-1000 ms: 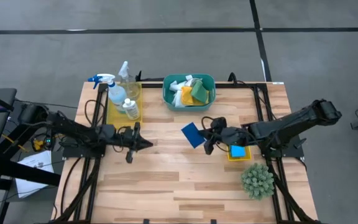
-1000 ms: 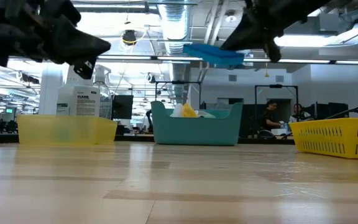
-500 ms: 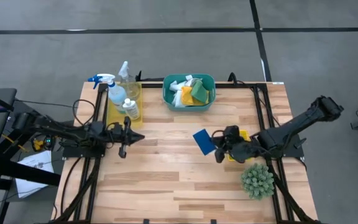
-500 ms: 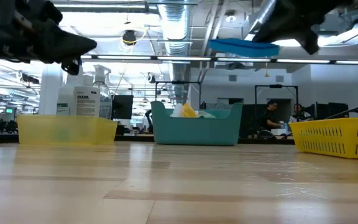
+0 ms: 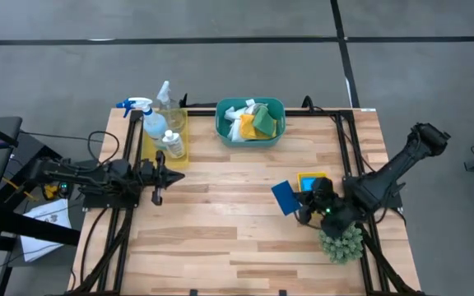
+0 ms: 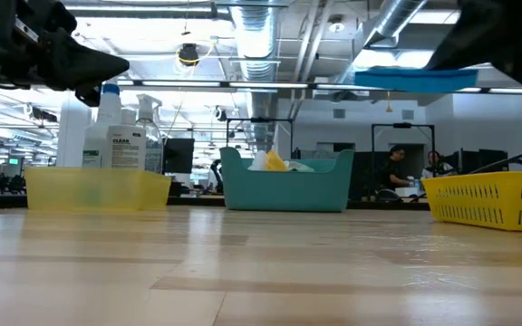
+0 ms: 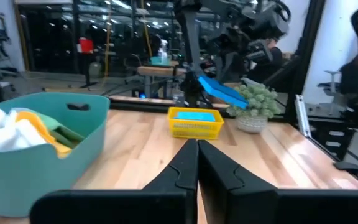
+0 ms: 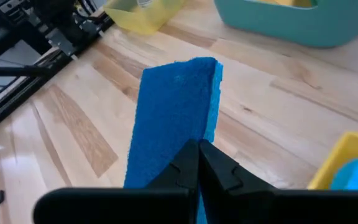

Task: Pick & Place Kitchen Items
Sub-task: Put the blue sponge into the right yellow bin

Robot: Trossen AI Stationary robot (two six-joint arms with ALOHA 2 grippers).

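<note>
My right gripper is shut on a dark-blue sponge, held above the table's right half, just left of the small yellow tray that holds a light-blue sponge. My left gripper is shut with nothing in it, level, near the table's left edge beside the yellow tray. In that tray stand a blue-trigger spray bottle and small bottles. White, yellow and green cloths lie in the teal basin. My right gripper pinches the dark-blue sponge's two broad faces between its fingers, at the sponge's near end. The fingers come from the table's right, slanting down. The sponge sticks out past the fingertips toward the left, lifted clear of the table and about level.
A spiky green plant stands right below my right wrist at the near right corner. The middle and near part of the wooden table are bare. A person sits in the room beyond the table.
My right gripper has carried the dark-blue sponge toward the table's right and near edges, rolling its wrist; the sponge stays lifted and has come level. My left gripper has drawn back toward the table's left edge, still shut.
</note>
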